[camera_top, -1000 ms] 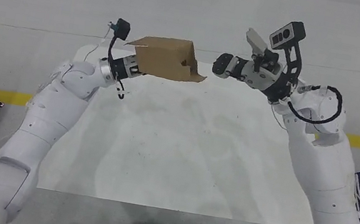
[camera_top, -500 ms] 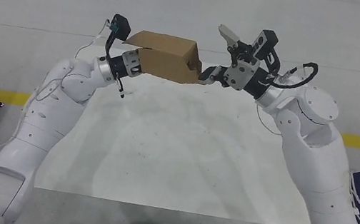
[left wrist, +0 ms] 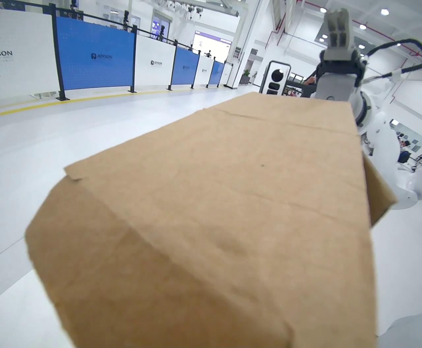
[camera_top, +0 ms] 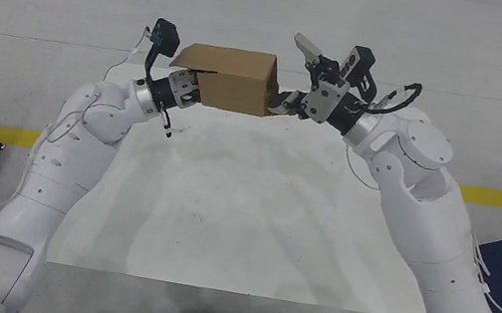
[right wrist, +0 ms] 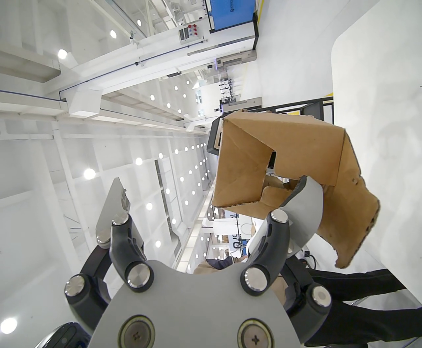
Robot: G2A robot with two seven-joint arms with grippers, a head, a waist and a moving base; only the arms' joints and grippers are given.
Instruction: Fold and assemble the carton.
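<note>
Right arm has swung in over the last second, from a short way off to right up against the open end of the carton [camera_top: 229,79], and the box has levelled out a bit in the left arm's grip

Top view: carton is up in the air over the far edge of the table [camera_top: 250,217], lying on its side. The left gripper [camera_top: 184,93] is clamped on its left end and carries it. The right gripper [camera_top: 295,73] sits at the other end with jaws spread wide, one finger [camera_top: 304,44] poking up clear of the box, the other touching the cardboard down low

Left wrist view: pretty much one big brown panel of the carton [left wrist: 230,214] running away from the camera, with a crease across it. Past the far end the right gripper's upper finger [left wrist: 338,29] sticks straight up above the box edge

Right wrist view: looking straight into the open end of the carton [right wrist: 283,148]. Jaws of the right gripper [right wrist: 211,188] are wide apart, one finger [right wrist: 112,204] out in free air beside the box, the other lying against the open end with its tip at the mouth by an inner flap. One end flap [right wrist: 349,224] sticks out loose on the table side, not folded in
</note>
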